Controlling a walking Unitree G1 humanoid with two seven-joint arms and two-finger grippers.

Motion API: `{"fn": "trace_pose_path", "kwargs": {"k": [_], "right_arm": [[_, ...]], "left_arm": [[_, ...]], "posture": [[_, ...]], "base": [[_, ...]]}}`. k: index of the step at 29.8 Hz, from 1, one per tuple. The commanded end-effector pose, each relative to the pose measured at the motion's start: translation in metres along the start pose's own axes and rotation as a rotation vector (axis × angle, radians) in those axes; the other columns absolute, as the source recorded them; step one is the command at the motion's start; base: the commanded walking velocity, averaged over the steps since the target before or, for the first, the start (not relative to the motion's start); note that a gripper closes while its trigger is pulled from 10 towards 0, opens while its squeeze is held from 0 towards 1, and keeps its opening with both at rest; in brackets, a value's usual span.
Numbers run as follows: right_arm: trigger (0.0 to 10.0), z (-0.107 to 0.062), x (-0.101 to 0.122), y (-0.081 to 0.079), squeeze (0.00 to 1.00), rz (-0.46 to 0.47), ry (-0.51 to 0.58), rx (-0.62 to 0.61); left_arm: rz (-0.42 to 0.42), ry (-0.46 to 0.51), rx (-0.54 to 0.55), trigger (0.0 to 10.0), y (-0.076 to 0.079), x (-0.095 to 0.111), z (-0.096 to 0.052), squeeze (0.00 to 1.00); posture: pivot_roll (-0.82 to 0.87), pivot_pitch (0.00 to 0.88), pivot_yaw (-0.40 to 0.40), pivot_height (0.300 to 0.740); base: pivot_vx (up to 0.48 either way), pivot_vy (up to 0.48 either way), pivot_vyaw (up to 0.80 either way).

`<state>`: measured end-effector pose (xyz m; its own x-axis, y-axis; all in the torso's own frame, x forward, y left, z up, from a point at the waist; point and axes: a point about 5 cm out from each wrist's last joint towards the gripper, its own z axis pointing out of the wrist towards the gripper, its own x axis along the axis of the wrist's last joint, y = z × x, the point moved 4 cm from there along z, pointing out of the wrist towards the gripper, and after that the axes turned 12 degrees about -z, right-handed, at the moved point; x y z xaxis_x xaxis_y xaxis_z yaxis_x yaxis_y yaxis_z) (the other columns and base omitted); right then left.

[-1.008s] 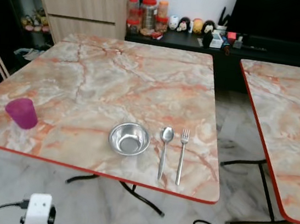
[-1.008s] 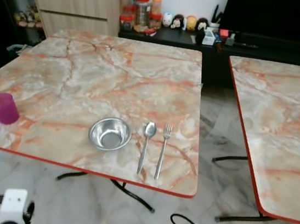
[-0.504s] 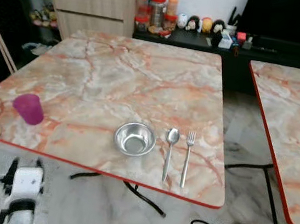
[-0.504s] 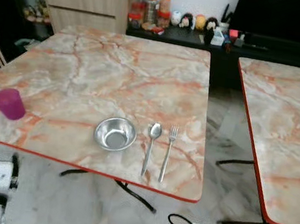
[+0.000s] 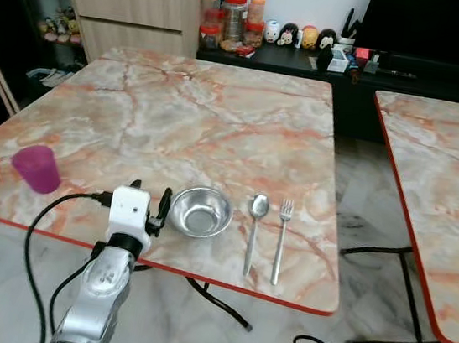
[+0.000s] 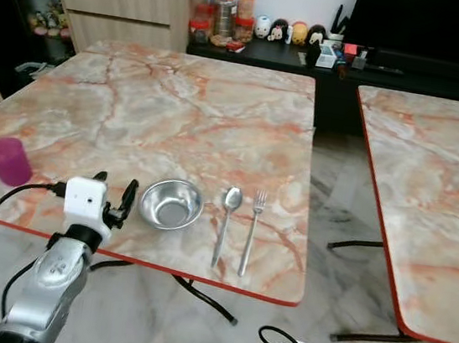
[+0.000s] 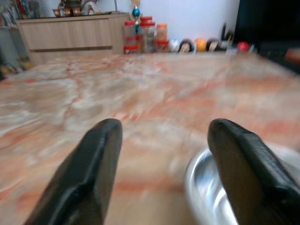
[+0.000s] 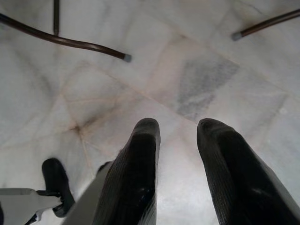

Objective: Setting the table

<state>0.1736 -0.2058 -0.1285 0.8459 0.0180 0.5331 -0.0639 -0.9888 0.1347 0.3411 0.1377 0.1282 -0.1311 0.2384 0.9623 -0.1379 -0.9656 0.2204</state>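
A steel bowl (image 5: 200, 212) stands near the front edge of the marble table (image 5: 220, 111). To its right lie a spoon (image 5: 254, 230) and a fork (image 5: 280, 239), side by side. A purple cup (image 5: 36, 168) stands at the front left. My left gripper (image 5: 150, 198) is raised over the table's front edge, just left of the bowl, open and holding nothing. In the left wrist view the bowl's rim (image 7: 199, 187) lies by one of the black fingers (image 7: 243, 159). My right gripper (image 8: 178, 154) hangs low over the floor, fingers slightly apart.
A second marble table (image 5: 440, 182) stands to the right across a gap of tiled floor (image 5: 360, 206). A wooden cabinet (image 5: 140, 12) and a low shelf with jars (image 5: 234, 11) line the back wall. Table legs (image 5: 212, 300) cross beneath the front edge.
My left arm has risen from below the table edge up to the tabletop beside the bowl. The camera has shifted slightly. The bowl, cutlery and cup stay in place.
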Motion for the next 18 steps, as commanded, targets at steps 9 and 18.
{"fn": "trace_pose_path", "kwargs": {"k": [9,18], "right_arm": [[10.0,0.0,-0.002,-0.002,0.0,0.018,-0.007,-0.001],[10.0,0.0,-0.001,-0.003,0.0,0.017,-0.007,0.004]], "left_arm": [[0.002,-0.171,-0.078,10.0,0.002,-0.01,0.011,0.98],[0.052,-0.389,-0.176,10.0,0.008,-0.029,0.018,0.0]], "posture": [[0.02,0.0,0.017,0.725],[0.02,0.0,0.021,0.725]], "base": [[0.0,0.0,0.0],[0.0,0.0,0.0]]}}
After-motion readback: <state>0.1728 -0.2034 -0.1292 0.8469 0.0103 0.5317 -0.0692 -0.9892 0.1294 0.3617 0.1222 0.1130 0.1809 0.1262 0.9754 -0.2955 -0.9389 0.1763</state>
